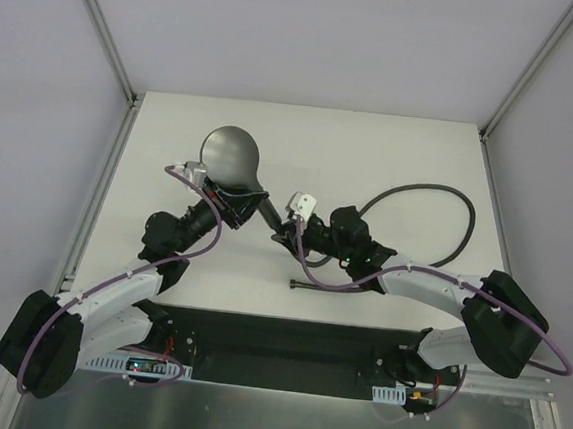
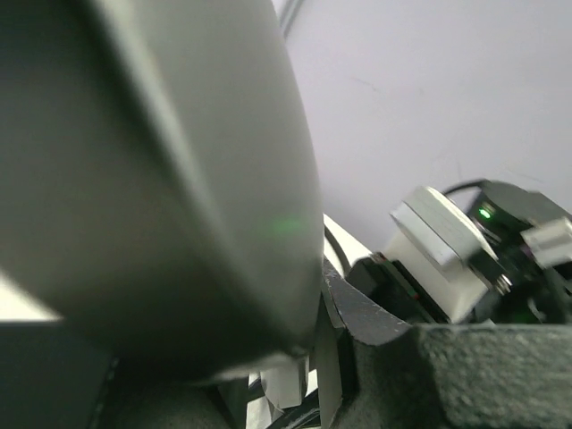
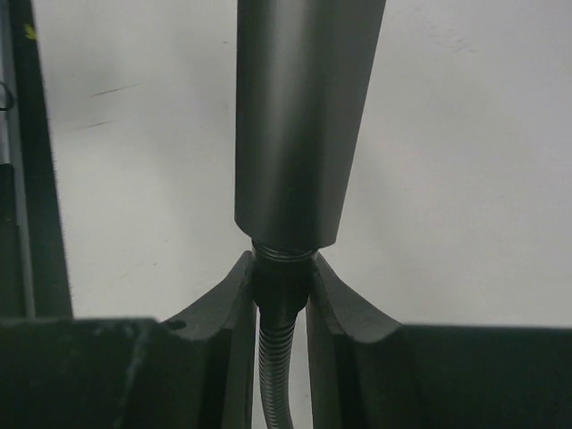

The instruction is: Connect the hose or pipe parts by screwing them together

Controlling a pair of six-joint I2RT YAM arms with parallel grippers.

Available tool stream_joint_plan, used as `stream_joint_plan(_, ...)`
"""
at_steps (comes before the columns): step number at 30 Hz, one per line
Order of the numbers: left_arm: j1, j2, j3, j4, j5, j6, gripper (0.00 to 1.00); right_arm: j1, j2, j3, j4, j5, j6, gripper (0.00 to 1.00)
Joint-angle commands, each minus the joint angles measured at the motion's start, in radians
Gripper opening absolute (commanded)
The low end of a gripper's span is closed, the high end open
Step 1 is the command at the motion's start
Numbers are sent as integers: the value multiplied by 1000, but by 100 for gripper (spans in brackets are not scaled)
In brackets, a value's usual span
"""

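The grey shower head (image 1: 229,154) is held off the table, its tapered handle (image 1: 267,209) pointing right. My left gripper (image 1: 235,206) is shut on it where the head meets the handle; in the left wrist view the shower head (image 2: 161,161) fills the left side, against my finger (image 2: 357,313). My right gripper (image 1: 287,233) is shut on the end fitting (image 3: 281,273) of the dark-grey hose (image 3: 275,366). The fitting sits against the handle's end (image 3: 308,116), with threads showing at the joint. The hose (image 1: 439,191) loops right across the table; its free end (image 1: 300,284) lies near the front.
The right arm's white wrist camera (image 2: 438,250) is close to my left gripper. Purple cables (image 1: 341,285) run along both arms. White walls with metal frame posts (image 1: 107,33) enclose the white table (image 1: 373,142).
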Motion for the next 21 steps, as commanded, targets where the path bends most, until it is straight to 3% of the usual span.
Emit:
stream_joint_plan(1, -5, 70, 24, 298, 199, 50, 0, -58, -50, -16, 179, -395, 148, 1)
stream_joint_plan(8, -5, 159, 52, 413, 222, 44, 0, -163, 4, -44, 368, -620, 315, 3)
stream_joint_plan(11, -5, 181, 72, 416, 190, 35, 0, -169, 21, -47, 373, -611, 335, 13)
stream_joint_plan(15, -7, 144, 89, 280, 76, 42, 0, -169, -5, -72, 319, -503, 314, 58)
stream_joint_plan(19, -8, 81, 130, 30, -88, 71, 0, -140, -92, -93, 161, -273, 218, 84)
stream_joint_plan(21, -7, 55, 144, -51, -152, 75, 0, -77, -123, -112, 114, -52, 170, 90)
